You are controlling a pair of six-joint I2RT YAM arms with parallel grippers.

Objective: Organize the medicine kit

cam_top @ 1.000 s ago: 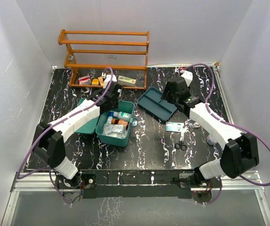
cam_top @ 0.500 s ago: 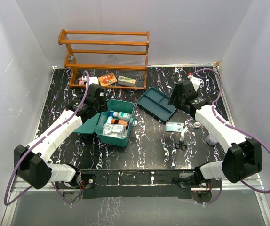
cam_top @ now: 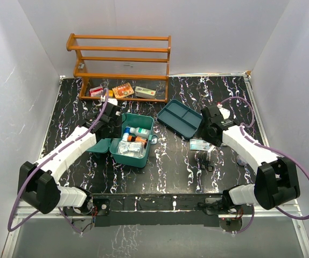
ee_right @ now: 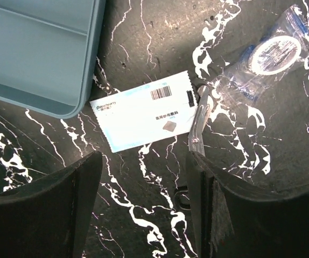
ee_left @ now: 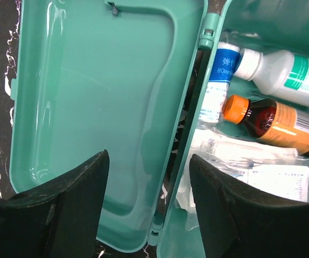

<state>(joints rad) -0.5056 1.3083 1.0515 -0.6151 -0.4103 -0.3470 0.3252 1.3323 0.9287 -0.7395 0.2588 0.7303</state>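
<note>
The kit [cam_top: 128,161] is set on the black marbled table [cam_top: 170,172], left of centre, in front of the rack [cam_top: 119,59]. Its long axis runs from near to far, with the far end leaning slightly to the right. The opening is turned upward. The lid [cam_top: 102,145] is swung open along the left long side and lies flat, inside up, beside the box. A small latch is seen on the right long side, facing the tray [cam_top: 180,118].

Inside the kit a white bottle [ee_left: 283,72], a brown bottle [ee_left: 275,121] with an orange cap, a blue-labelled roll [ee_left: 219,80] and clear packets [ee_left: 251,166] are packed. Both bottles are laid on their sides, caps toward the hinge.

The left tool [ee_left: 146,215] is held above the hinge, one finger over the lid and one over the box. Its jaws are spread wide and nothing is held.

The tray is placed to the right of the kit, apart from it. Just beside the tray's near corner a white sachet [ee_right: 144,110] lies flat, with scissors [ee_right: 200,121] touching its right edge and a bagged tape roll [ee_right: 267,54] close by. The right tool [ee_right: 144,209] is held above the sachet, jaws wide and empty.

Small boxes [cam_top: 123,90] are kept on the rack's bottom shelf.
</note>
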